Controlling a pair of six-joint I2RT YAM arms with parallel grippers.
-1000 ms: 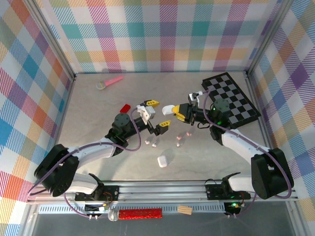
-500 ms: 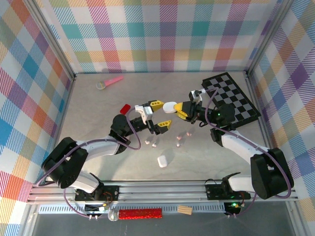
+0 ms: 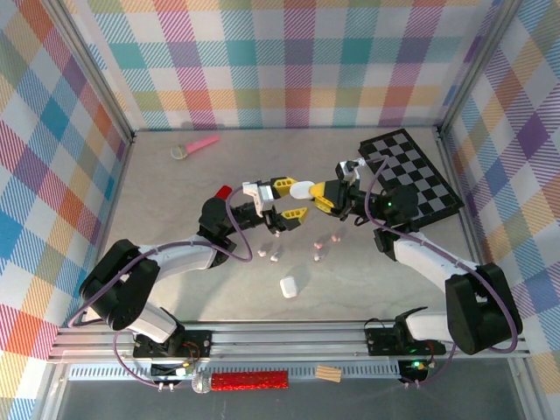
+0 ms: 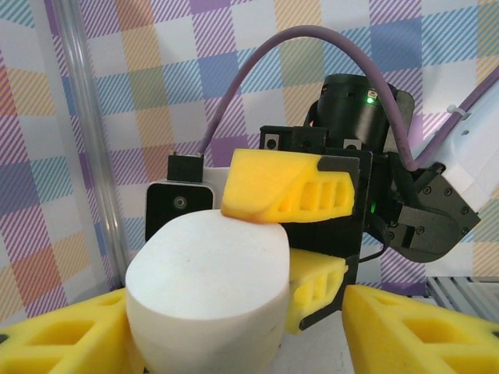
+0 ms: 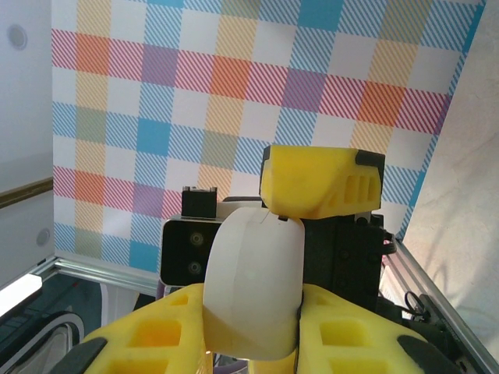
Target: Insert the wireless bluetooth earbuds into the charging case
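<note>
Earbuds (image 3: 274,258), tiny and pale, lie scattered on the grey table (image 3: 175,227) between the two arms, none in a case. A loose white case (image 3: 288,286) rests just nearer the arm bases. Beyond the earbuds, raised over the middle of the table, the right gripper (image 3: 317,196) clamps the white charging case (image 3: 302,189) between its yellow fingers, both pads pressed to the shell. The left gripper (image 3: 290,199) faces it tip to tip with its jaws spread wide, straddling the same case. One finger lies against the shell and the other stands apart. A small red block (image 3: 224,190) sits beside the left wrist. A black-and-white chessboard (image 3: 411,179) lies at the right. A pink-handled utensil (image 3: 197,144) rests near the plaid back wall.
</note>
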